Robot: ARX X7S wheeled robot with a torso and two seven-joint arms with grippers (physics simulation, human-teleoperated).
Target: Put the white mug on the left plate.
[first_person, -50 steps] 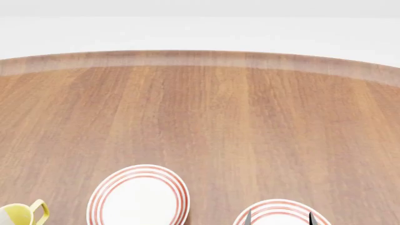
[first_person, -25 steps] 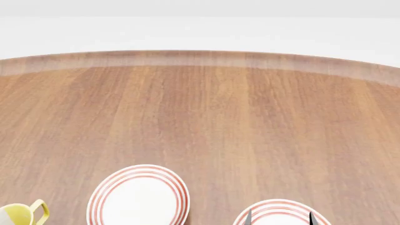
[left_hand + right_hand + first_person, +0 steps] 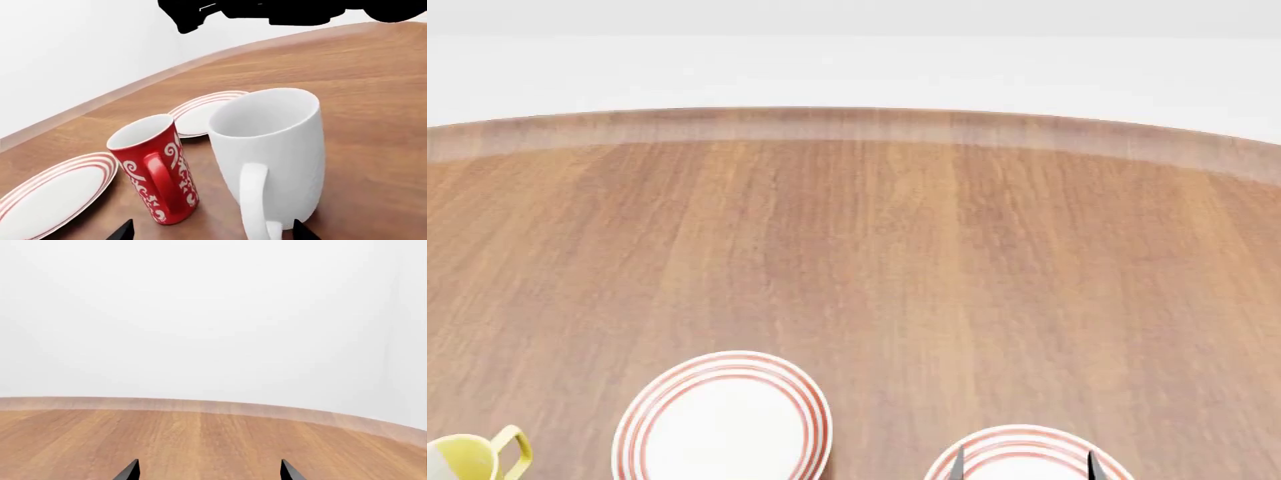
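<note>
In the left wrist view the tall white mug (image 3: pixel 273 150) stands upright on the table, its loop handle turned toward my left gripper (image 3: pixel 210 232). That gripper is open, its two dark fingertips (image 3: pixel 123 232) spread wide, with the handle between them and nothing held. The head view does not show the white mug. The left plate (image 3: pixel 723 420), white with red rings, lies at that view's lower edge with nothing on it. My right gripper (image 3: pixel 1024 468) is open over the other ringed plate (image 3: pixel 1028 450), and the right wrist view shows the right gripper (image 3: pixel 208 471) holding nothing.
A small red patterned mug (image 3: pixel 157 170) stands close beside the white mug. In the left wrist view one ringed plate lies beyond the mugs, the other to their left. A yellow-handled mug (image 3: pixel 474 458) sits at the head view's lower left. The table's curved far edge (image 3: pixel 854 125) meets a white wall.
</note>
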